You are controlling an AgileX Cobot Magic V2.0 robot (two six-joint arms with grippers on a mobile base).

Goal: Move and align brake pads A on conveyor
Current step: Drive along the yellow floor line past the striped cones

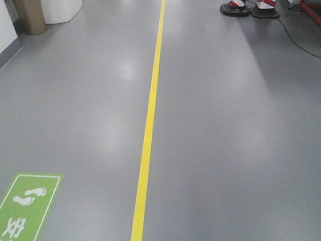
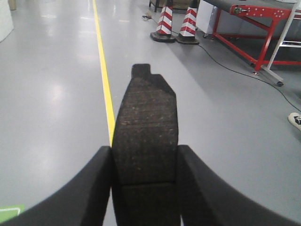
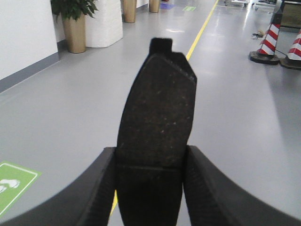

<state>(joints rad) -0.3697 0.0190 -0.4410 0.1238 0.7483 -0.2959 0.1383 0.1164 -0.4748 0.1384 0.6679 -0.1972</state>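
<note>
Both arms are loaded here. The left gripper has its jaws clamped on a pad, squeezing the long edges near one end so most of it sticks straight out ahead, with the notched tab at the far tip. The right gripper grips the other pad the same way. My guess is that holding them by the edges leaves the flat face free, so each can be laid down flat and squared up without fingers in the way. Only these two pads show in any view. Under them is just floor with the yellow line running off ahead, so this reads as carrying, not placing. What looks like the conveyor is the dark belt on the red frame in the far right corner of the left wrist view, past the cones and well apart from either pad. I'd say the base has to get over there before anything gets set down. The front view shows no arms at all.
</note>
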